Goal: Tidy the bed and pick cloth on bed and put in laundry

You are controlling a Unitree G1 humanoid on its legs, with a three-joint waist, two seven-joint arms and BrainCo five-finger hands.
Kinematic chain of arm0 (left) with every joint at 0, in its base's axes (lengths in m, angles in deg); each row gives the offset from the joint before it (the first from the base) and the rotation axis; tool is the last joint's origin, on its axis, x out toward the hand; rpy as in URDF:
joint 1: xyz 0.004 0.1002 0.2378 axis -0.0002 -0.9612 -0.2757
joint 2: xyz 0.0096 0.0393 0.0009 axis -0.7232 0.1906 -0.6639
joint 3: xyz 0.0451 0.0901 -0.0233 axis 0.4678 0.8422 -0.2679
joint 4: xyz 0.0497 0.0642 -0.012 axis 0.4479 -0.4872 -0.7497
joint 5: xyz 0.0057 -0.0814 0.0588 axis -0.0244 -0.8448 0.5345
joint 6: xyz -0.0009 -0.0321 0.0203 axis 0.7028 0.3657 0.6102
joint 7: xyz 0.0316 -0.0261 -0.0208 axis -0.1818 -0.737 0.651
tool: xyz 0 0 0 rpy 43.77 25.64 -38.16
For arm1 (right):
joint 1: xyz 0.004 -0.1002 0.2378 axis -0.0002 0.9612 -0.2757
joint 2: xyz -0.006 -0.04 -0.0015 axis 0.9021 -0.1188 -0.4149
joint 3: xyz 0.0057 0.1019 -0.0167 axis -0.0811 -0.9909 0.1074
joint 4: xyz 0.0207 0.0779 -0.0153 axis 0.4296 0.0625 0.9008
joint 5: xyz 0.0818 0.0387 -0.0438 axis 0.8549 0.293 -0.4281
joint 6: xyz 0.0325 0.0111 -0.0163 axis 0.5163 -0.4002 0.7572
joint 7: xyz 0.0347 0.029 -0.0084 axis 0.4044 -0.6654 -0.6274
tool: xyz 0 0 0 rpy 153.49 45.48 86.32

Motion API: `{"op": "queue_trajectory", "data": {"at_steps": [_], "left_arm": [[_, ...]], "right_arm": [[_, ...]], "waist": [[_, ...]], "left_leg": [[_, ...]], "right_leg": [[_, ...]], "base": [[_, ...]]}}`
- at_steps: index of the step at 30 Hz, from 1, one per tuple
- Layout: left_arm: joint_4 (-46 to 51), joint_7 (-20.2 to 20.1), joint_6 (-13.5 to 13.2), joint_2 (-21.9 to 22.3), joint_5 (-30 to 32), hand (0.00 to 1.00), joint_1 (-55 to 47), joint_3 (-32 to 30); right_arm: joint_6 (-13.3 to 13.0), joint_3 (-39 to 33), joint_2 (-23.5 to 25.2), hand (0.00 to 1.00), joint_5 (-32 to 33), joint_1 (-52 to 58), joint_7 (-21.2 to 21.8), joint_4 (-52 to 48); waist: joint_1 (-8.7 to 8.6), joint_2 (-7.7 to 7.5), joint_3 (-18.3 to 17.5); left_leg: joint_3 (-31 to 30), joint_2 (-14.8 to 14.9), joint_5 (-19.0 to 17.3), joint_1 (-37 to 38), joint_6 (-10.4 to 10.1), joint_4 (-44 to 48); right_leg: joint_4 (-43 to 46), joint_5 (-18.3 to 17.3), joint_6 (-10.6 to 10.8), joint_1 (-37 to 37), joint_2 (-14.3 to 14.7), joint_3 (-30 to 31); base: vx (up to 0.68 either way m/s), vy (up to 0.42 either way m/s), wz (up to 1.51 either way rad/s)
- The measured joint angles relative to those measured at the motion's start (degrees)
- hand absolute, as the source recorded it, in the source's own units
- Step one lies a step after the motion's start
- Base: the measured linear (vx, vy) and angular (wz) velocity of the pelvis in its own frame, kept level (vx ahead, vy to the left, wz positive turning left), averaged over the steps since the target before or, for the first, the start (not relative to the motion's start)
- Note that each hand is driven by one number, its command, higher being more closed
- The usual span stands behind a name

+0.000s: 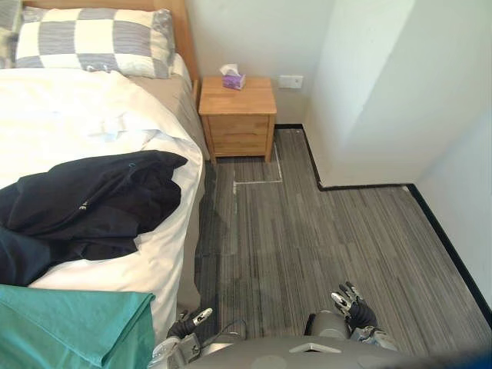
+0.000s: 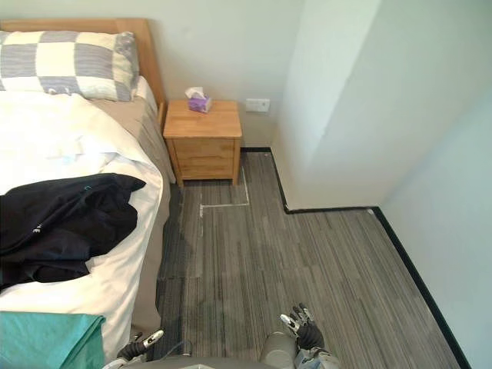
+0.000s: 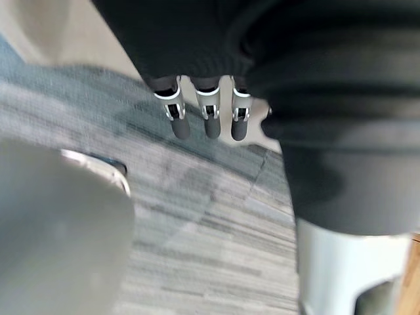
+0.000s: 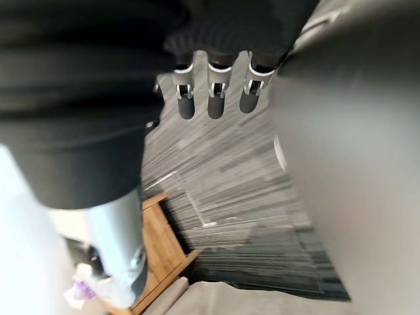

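While cloth (image 1: 92, 200) lies on bed (image 1: 46, 115), left hand (image 1: 186, 326) — right hand (image 1: 355, 309) — hang slack.

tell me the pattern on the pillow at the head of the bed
Grey and white checks on the pillow, clearest in the left eye view.

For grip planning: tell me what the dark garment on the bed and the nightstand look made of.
Dark garment: soft cloth, matt navy-black, lying in limp folds and creases; weave too fine to tell. Nightstand: light wood or veneer, smooth low-sheen finish, honey tone with faint grain; solid or veneer unclear.
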Motion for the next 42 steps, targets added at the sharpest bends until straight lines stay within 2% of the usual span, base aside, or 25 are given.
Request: {"op": "queue_trajectory", "data": {"at_steps": [2,3,4,5,6,7,9,11,12,14,16,20,22,24,25,26,28,29,31,32,33,34,36,39,42], "left_arm": [[0.07,-0.08,-0.05,0.24,0.03,0.00,0.10,-0.80],[0.12,-0.08,-0.09,0.35,0.08,0.00,0.04,-1.14],[0.53,-0.09,-0.10,0.48,0.31,0.00,-0.29,-1.97],[0.67,-0.11,-0.10,0.88,0.65,0.00,-0.43,-2.19],[0.69,-0.22,-0.14,2.42,0.84,0.00,-0.78,-2.33],[0.88,-0.23,-0.47,3.76,0.90,0.00,-0.80,-3.40],[1.30,-0.14,-0.67,4.33,1.12,0.00,-0.79,-4.24],[1.30,-0.18,-0.76,4.52,1.15,0.00,-0.88,-5.94],[1.31,-0.34,-1.33,4.80,1.15,0.00,-1.00,-6.69],[1.54,-1.09,-1.70,4.60,1.27,0.00,-1.51,-7.60],[1.88,-1.22,-1.77,4.34,1.38,0.00,-1.84,-7.48],[2.14,-1.38,-1.83,4.32,0.52,0.00,-1.76,-7.30],[2.24,-1.33,-1.73,4.02,-0.06,0.00,-1.13,-7.39],[2.26,-1.22,-1.49,4.04,-0.32,0.00,-0.80,-7.41],[2.09,-1.17,-1.26,3.94,-0.44,0.00,-0.92,-7.92],[1.98,-0.94,-1.26,3.41,-0.48,0.00,-0.87,-8.57],[1.98,-0.79,-1.20,2.04,-0.45,0.00,-0.36,-8.32],[1.98,-0.70,-1.20,1.92,-0.44,0.00,0.11,-8.32],[1.86,0.01,-0.51,1.69,-1.10,0.00,0.60,-7.12],[1.77,0.07,-0.07,1.42,-1.18,0.00,0.61,-6.71],[1.69,0.21,0.16,0.96,-1.53,0.00,0.60,-5.25],[1.75,0.12,0.18,0.89,-1.50,0.00,0.78,-3.27],[1.32,-0.07,-0.09,0.85,-1.51,0.00,0.79,-1.49],[-0.46,0.01,-0.21,0.02,-2.43,0.00,1.06,-0.43],[-0.42,-0.21,-0.28,-0.24,-2.81,0.00,1.16,0.57]], "right_arm": [[-0.01,0.32,0.22,0.00,1.94,0.09,-0.58,-0.14],[-0.03,0.55,0.22,0.00,2.19,0.15,-0.69,-0.29],[-0.14,1.25,0.18,0.00,2.20,0.21,-0.89,-0.51],[-0.18,1.42,0.20,0.00,2.22,0.15,-0.96,-0.69],[-0.64,1.74,-0.94,0.00,2.20,-0.01,-1.25,-1.28],[-1.44,2.11,-1.19,0.00,2.20,-0.65,-1.58,-1.37],[-1.36,2.36,-1.28,0.00,2.13,-2.09,-1.91,-0.58],[-1.23,2.47,-1.68,0.00,2.09,-2.31,-1.82,0.22],[-1.24,2.66,-2.06,0.00,2.00,-2.23,-1.67,0.29],[-1.09,3.26,-2.35,0.00,1.97,-2.34,-1.46,1.47],[-0.66,3.32,-2.29,0.00,1.97,-2.78,-0.92,2.77],[0.24,3.43,-2.03,0.00,0.23,-3.00,-0.31,2.68],[0.19,2.85,-1.16,0.00,-1.11,-2.26,-0.18,1.94],[-0.06,2.38,-0.59,0.00,-1.66,-0.81,-0.10,0.35],[-0.57,2.47,-0.18,0.00,-2.02,0.13,-0.13,0.03],[-0.59,2.60,0.13,0.00,-2.61,0.12,-0.15,0.30],[-0.82,2.66,1.26,0.00,-3.45,-0.03,-0.11,0.28],[-0.87,2.63,1.51,0.00,-3.89,-0.11,-0.11,0.30],[-0.76,2.53,1.39,0.00,-5.91,-1.12,-0.12,1.42],[-0.66,2.49,1.34,0.00,-6.33,-1.49,-0.19,1.68],[-0.64,2.46,0.94,0.00,-7.13,-2.19,-0.38,1.90],[-0.66,2.49,0.17,0.00,-7.55,-2.57,-0.59,1.22],[-0.66,3.10,-0.73,0.00,-7.59,-2.51,-0.80,0.85],[-0.65,5.93,-1.36,0.00,-7.10,-2.52,-1.12,0.67],[-0.68,7.04,-1.37,0.00,-4.95,-2.91,-1.08,0.79]], "waist": [[0.08,-0.35,0.24],[0.10,-0.51,0.36],[-0.10,-0.88,0.78],[-0.26,-0.57,0.97],[-0.34,1.37,0.62],[-0.18,2.18,0.87],[-0.61,2.51,1.09],[-0.82,3.10,1.03],[-0.83,4.13,1.31],[-0.47,4.29,1.80],[0.18,3.50,2.05],[1.30,2.96,2.41],[1.96,2.02,2.91],[1.99,1.96,2.89],[2.17,1.63,2.63],[2.24,0.30,1.81],[1.94,-1.81,0.56],[1.98,-2.25,0.50],[2.30,-2.25,0.29],[2.29,-2.32,0.32],[2.16,-2.32,0.51],[2.06,-1.56,0.96],[1.34,-0.75,1.30],[0.51,-0.94,1.39],[0.08,-0.74,1.40]], "left_leg": [[-1.83,1.45,-2.31,2.12,-2.60,0.20],[-2.28,1.62,-3.07,2.83,-3.16,0.30],[-3.32,2.05,-5.04,4.42,-4.41,0.64],[-3.69,2.81,-5.99,5.13,-5.08,0.94],[-3.66,5.28,-6.62,6.01,-6.15,1.21],[-2.68,5.95,-5.44,5.85,-6.78,2.66],[-2.97,7.66,-2.85,3.36,-6.90,9.74],[-6.38,10.95,1.32,-4.13,-7.53,26.08],[-8.66,13.58,4.68,-10.41,-8.48,39.85],[-8.97,16.02,3.24,-18.40,-8.50,54.50],[-7.47,14.28,1.14,-22.29,-8.15,53.95],[0.30,8.71,-1.70,-26.47,-7.00,33.17],[7.22,6.09,2.18,-25.94,-5.38,20.27],[15.78,6.09,7.59,-25.31,-3.42,12.63],[22.45,6.80,10.38,-24.96,3.37,11.58],[23.49,4.98,8.76,-24.91,4.96,11.60],[27.21,2.04,6.97,-25.27,2.79,10.91],[27.47,1.21,6.92,-25.09,3.61,10.82],[26.53,-0.88,4.70,-23.02,9.59,10.47],[25.39,-1.69,4.23,-21.76,10.29,9.97],[21.99,-3.29,4.10,-18.72,10.29,8.41],[17.68,-4.42,3.87,-15.13,9.85,6.26],[12.20,-5.96,3.68,-10.55,9.33,3.59],[4.83,-7.54,3.40,-6.46,7.97,1.18],[-5.25,-6.95,3.37,-5.38,6.09,0.50]], "right_leg": [[-14.52,6.57,-1.06,-1.73,0.90,0.48],[-16.64,7.95,-0.91,-1.72,0.92,0.90],[-17.25,12.11,-1.91,-2.01,0.84,2.56],[-15.35,13.93,-3.51,-2.30,1.23,2.68],[-10.05,8.72,-4.52,-3.71,2.64,1.51],[-6.12,5.05,-5.30,-5.10,2.96,1.42],[-5.35,2.13,-6.31,-4.19,4.35,1.12],[-8.59,0.87,-6.90,-0.53,7.07,0.14],[-12.35,0.57,-7.42,3.16,9.85,0.10],[-18.08,0.48,-7.57,10.40,12.92,0.48],[-22.15,0.38,-7.68,15.52,13.53,1.36],[-27.45,1.01,-7.95,21.48,12.62,3.47],[-28.14,0.87,-6.67,24.33,10.33,1.86],[-29.70,-0.07,-4.49,27.19,9.38,-0.37],[-30.29,-1.73,-2.34,29.81,8.71,-2.12],[-30.33,-2.04,-1.80,30.70,7.19,-3.51],[-30.20,-1.38,-1.04,31.07,4.74,-6.72],[-29.92,-0.95,-0.75,31.28,4.37,-7.20],[-23.12,1.01,1.13,31.34,3.06,-7.30],[-18.92,1.56,1.89,31.04,2.24,-7.32],[-7.17,3.23,2.05,28.53,0.28,-6.18],[7.36,3.36,1.20,24.23,-0.86,-3.76],[20.81,1.63,1.08,19.29,-2.77,-2.89],[21.77,-2.19,1.00,12.91,-5.21,-2.09],[8.42,-4.39,0.90,8.51,-2.08,3.51]], "base": [[0.36,-0.271,0.65],[0.41,-0.326,0.53],[0.43,-0.356,0.34],[0.52,-0.440,0.30],[0.51,-0.439,0.06],[0.41,-0.367,-0.04],[0.41,-0.391,-0.12],[0.41,-0.370,-0.05],[0.32,-0.240,-0.13],[0.44,-0.250,-0.22],[0.41,-0.196,-0.29],[0.42,-0.032,-0.42],[0.46,0.091,-0.13],[0.46,0.166,0.26],[0.52,0.238,0.49],[0.45,0.220,0.56],[0.43,0.227,0.78],[0.47,0.244,1.03],[0.46,0.225,0.93],[0.47,0.210,0.99],[0.46,0.139,1.08],[0.47,0.095,1.16],[0.37,-0.018,1.39],[0.28,-0.081,1.41],[0.21,-0.171,1.74]]}}
